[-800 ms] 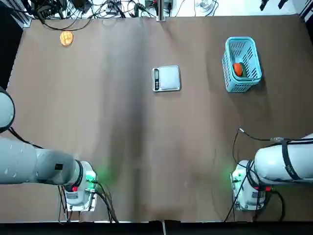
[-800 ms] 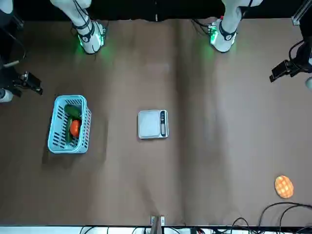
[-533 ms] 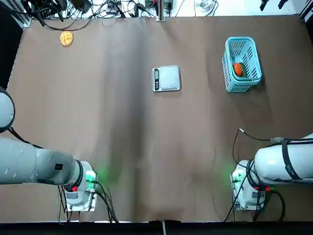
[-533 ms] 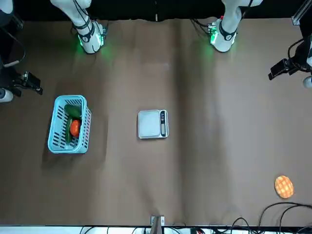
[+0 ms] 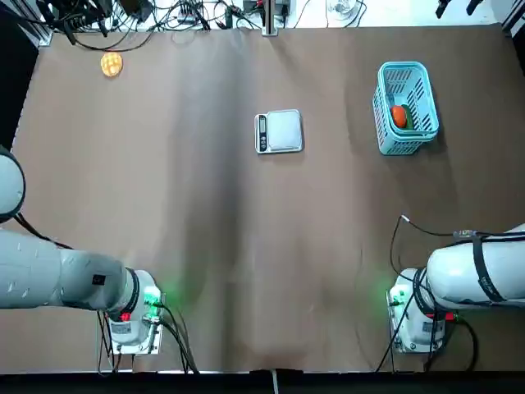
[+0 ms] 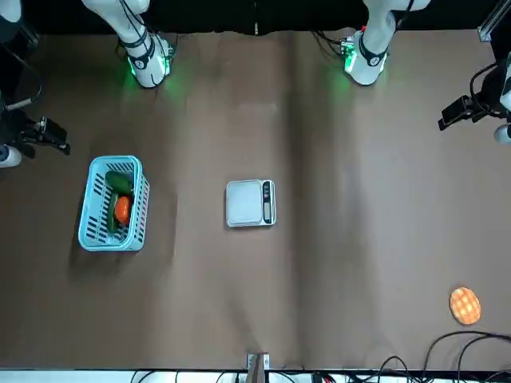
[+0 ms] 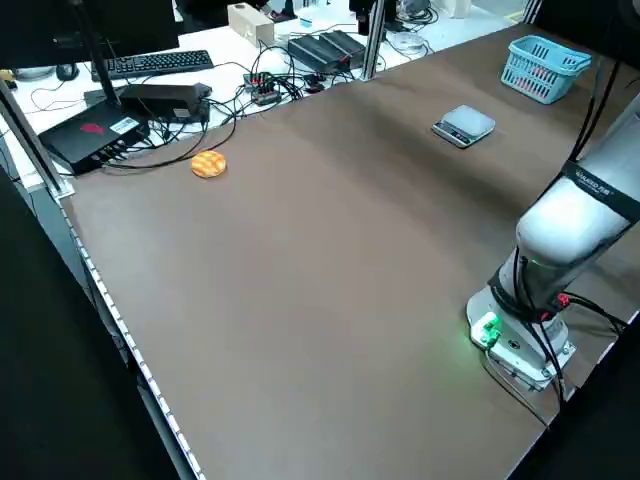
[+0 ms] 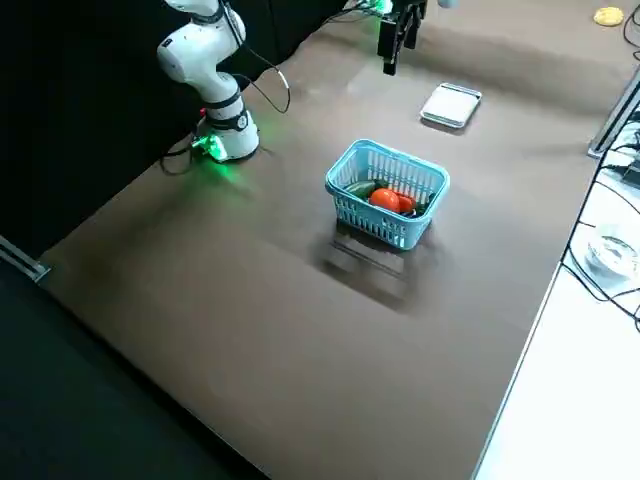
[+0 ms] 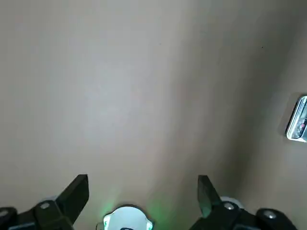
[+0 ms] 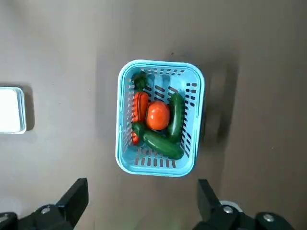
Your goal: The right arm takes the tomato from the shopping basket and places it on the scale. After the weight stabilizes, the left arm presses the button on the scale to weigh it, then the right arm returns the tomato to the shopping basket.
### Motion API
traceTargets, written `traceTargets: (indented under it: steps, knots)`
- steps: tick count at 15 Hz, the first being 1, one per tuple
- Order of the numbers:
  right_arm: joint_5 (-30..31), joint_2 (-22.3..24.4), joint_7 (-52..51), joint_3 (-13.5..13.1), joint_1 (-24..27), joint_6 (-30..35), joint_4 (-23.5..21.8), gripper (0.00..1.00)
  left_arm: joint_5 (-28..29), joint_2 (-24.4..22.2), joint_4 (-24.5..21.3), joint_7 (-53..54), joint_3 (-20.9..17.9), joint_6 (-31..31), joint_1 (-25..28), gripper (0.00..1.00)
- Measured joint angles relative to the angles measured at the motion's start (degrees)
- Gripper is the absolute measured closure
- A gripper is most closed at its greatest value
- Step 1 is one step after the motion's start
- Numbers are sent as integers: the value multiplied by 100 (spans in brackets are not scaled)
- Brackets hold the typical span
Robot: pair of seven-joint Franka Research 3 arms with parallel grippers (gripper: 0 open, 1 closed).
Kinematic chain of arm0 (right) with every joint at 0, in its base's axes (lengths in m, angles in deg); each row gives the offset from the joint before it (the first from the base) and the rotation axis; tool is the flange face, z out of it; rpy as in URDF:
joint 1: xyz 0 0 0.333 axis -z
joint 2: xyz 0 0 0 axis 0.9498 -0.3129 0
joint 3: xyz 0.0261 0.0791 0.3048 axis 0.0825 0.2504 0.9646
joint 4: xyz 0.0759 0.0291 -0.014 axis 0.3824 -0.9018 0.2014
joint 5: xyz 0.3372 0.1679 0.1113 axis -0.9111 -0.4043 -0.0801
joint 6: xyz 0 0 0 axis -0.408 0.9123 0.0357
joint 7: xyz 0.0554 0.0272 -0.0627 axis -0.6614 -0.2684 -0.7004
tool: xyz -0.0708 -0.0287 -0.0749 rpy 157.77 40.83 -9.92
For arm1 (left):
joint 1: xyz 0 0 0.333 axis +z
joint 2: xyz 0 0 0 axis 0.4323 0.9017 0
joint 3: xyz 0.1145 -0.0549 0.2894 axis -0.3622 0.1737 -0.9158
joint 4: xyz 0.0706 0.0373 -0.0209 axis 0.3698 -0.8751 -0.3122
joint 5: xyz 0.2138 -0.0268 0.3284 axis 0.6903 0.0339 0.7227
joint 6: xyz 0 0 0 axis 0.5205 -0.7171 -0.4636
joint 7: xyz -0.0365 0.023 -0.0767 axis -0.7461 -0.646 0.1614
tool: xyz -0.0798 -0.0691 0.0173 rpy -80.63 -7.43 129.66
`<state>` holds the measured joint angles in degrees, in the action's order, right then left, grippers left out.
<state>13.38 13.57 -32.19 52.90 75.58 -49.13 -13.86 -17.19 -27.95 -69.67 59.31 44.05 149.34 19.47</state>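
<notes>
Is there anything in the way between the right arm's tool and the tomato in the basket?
Nothing visible blocks the black two-finger right tool from above; the round orange-red tomato sits uncovered, though green and red vegetables crowd it inside the light-blue plastic basket.

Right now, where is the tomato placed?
In the right wrist view, the tomato sits inside the shopping basket, between the orange-red carrot-like item and a green vegetable.

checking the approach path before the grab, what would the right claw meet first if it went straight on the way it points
Likely the blue basket or the tomato inside it; exact aim and depth are unclear from the right wrist view. The right claw hangs open.
</notes>
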Motion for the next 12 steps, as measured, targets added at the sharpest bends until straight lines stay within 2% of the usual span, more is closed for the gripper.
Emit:
traceTargets:
  steps: [4, 8, 12]
  knots:
    - [-2, 0, 3, 3, -27, 3, 0, 0, 6, 23, -2, 13, -22, 0, 19, 0]
    - [-2, 0, 4, 2, -30, 3, 0, 0, 282, 74, -8, 39, 11, -2, -98, 0]
    - [-1, 0, 5, 0, -30, -10, 0, 0, 308, 369, -8, 30, 53, 3, -342, 0]
